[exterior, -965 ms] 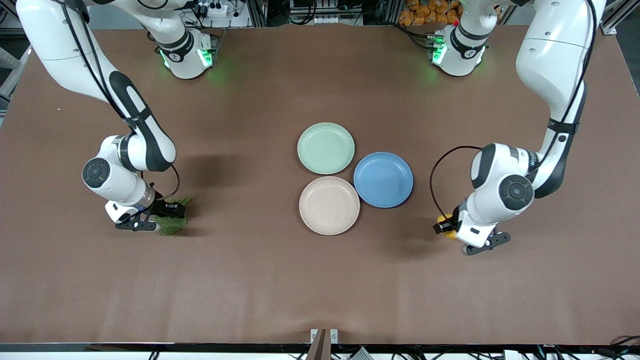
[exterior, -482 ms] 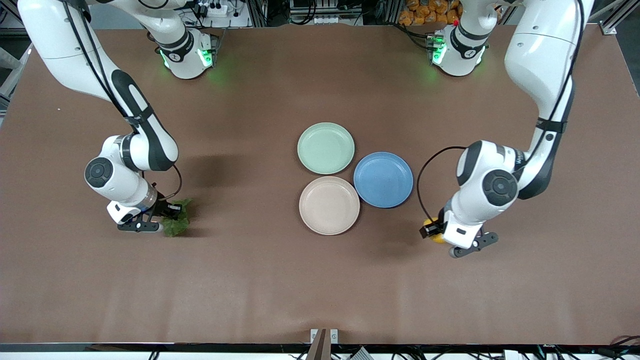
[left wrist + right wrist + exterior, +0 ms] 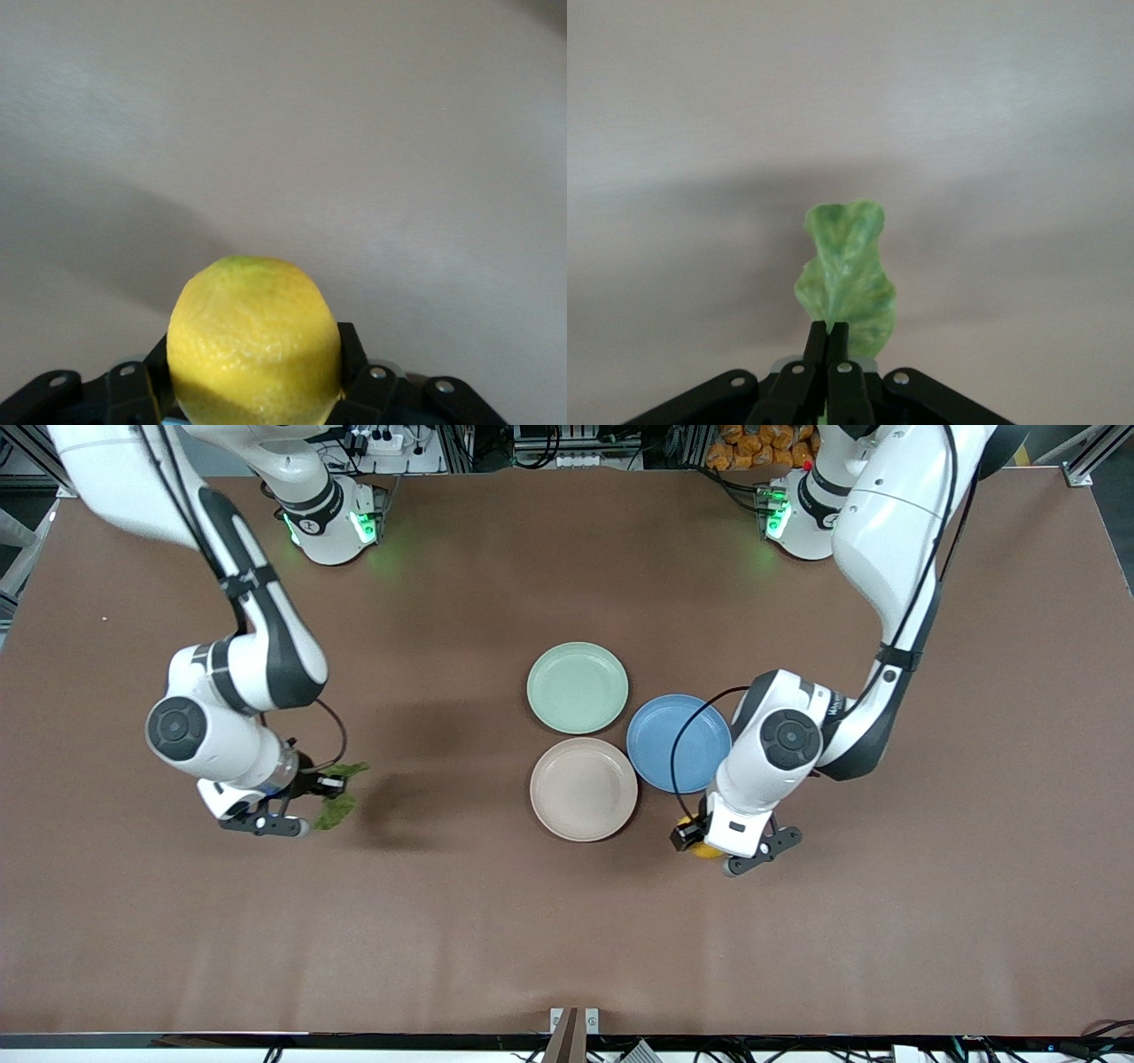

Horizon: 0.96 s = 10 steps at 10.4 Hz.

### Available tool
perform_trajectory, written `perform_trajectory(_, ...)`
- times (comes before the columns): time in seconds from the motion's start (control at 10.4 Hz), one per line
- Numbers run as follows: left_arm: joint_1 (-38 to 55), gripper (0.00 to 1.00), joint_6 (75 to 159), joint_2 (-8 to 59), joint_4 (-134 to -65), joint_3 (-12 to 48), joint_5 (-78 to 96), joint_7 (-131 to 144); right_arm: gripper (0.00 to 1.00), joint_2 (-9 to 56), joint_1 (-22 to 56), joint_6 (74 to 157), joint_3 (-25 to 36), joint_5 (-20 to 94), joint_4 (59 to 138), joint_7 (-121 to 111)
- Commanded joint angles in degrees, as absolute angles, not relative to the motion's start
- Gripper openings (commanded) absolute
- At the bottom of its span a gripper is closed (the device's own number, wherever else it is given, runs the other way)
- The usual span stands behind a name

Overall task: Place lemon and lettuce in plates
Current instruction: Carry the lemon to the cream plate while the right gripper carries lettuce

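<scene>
My left gripper is shut on the yellow lemon, held above the table beside the beige plate and the blue plate. The left wrist view shows the lemon between the black fingers. My right gripper is shut on the light green lettuce and holds it above bare table toward the right arm's end. In the right wrist view the lettuce hangs from the closed fingertips. The mint green plate lies farther from the camera than the beige one. Both plates hold nothing.
A blue plate lies beside the mint and beige plates, toward the left arm's end, partly under the left arm's wrist. The brown table stretches all round the plates.
The left arm has carried the lemon toward the plates. The right arm has lifted the lettuce off the table and moved it slightly toward the plates.
</scene>
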State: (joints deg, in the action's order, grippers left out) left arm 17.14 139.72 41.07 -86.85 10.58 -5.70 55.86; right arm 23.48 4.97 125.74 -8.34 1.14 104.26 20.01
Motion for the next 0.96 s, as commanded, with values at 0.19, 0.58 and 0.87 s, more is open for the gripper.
perform_trajectory(0.19,22.84,0.00,148.43,44.12,-84.99,9.67,-6.68,64.49,0.00,17.67,6.06,121.91,-18.43,0.53,103.54,35.99)
perform_trajectory(0.58,28.81,0.00,150.29,46.40,-85.34,9.67,-6.85,67.67,0.00,17.49,18.60,120.32,-20.30,-2.88,103.88,57.16)
perform_trajectory(0.87,30.32,0.00,150.29,48.08,-85.34,9.67,-6.86,67.68,0.00,19.07,27.92,120.68,-20.30,-4.39,104.68,67.73)
